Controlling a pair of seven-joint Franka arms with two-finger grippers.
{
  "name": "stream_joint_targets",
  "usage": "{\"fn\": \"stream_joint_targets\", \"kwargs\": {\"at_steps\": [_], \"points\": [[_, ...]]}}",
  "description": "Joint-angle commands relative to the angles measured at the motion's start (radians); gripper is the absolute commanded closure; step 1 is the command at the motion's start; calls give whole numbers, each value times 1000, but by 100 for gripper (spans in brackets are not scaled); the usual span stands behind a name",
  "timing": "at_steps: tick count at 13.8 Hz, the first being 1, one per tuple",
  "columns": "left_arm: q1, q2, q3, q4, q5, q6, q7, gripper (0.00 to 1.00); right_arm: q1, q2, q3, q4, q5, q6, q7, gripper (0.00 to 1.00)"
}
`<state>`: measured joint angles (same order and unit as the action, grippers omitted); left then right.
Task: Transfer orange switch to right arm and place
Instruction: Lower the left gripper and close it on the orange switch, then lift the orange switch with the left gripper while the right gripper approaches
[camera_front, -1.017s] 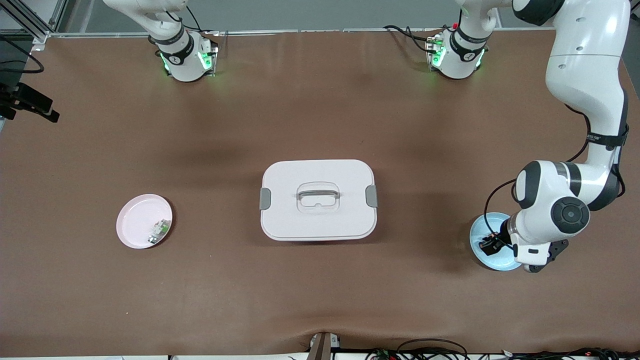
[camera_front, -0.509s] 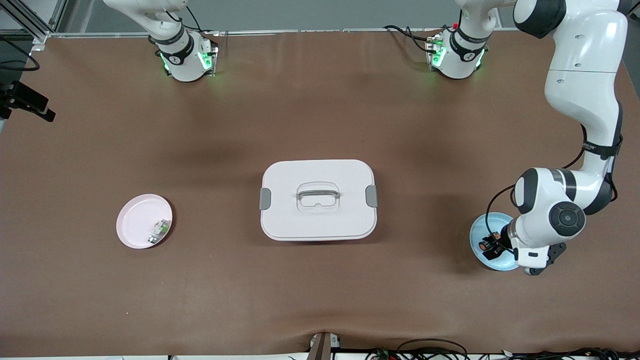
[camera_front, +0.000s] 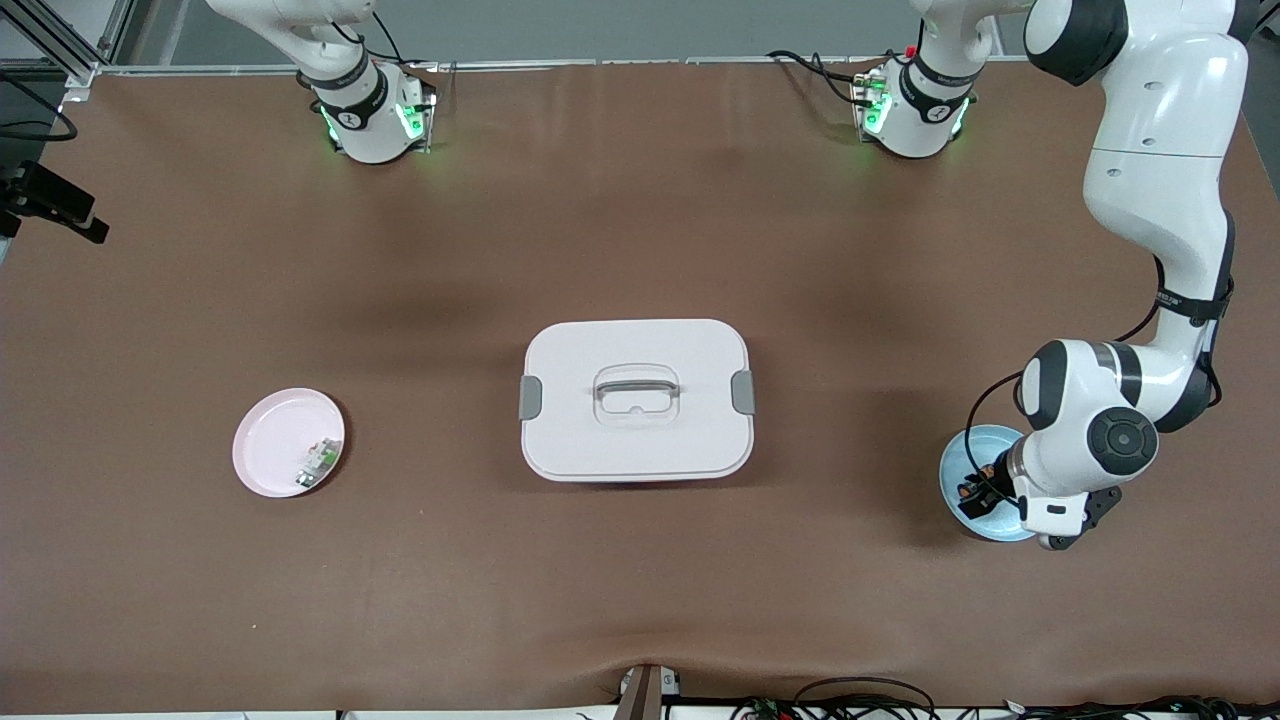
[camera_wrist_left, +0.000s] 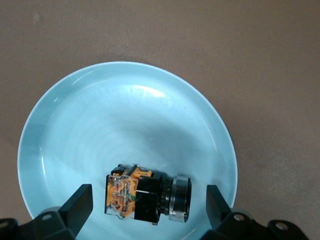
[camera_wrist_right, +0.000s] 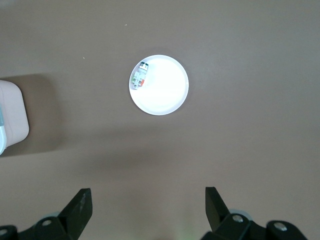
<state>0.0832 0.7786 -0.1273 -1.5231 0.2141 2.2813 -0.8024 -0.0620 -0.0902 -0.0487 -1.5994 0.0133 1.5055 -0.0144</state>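
Brown table (camera_front: 640, 220) carried a white lidded box (camera_front: 636, 400) mid-table. Left gripper (camera_wrist_left: 147, 212), jaws wide, hung low over the blue plate (camera_wrist_left: 125, 115) w/ orange switch (camera_wrist_left: 147, 197) lying untouched. Right gripper (camera_wrist_right: 147, 212), wide & empty, waited high above the pink plate (camera_front: 275, 445). Pickup, handover, placing all remained.

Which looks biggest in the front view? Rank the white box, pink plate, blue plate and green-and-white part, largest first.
1. White box
2. Pink plate and blue plate: unsure, since the left arm hides part of the blue plate.
3. Green-and-white part
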Motion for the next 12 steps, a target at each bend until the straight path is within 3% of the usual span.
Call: {"fn": "stream_joint_targets", "kwargs": {"at_steps": [1,6,9,12], "points": [[4,4,-3,-3,24,9,6,0,-9,9,18,15,0,-8,4,0],[1,24,-3,-2,24,12,6,1,5,20,18,-11,114,-8,5,0],[3,22,-3,-3,24,11,8,13,14,33,20,-20,155,-10,10,0],[1,24,-5,-3,24,11,8,36,51,43,20,-39,181,-4,109,0]]}}
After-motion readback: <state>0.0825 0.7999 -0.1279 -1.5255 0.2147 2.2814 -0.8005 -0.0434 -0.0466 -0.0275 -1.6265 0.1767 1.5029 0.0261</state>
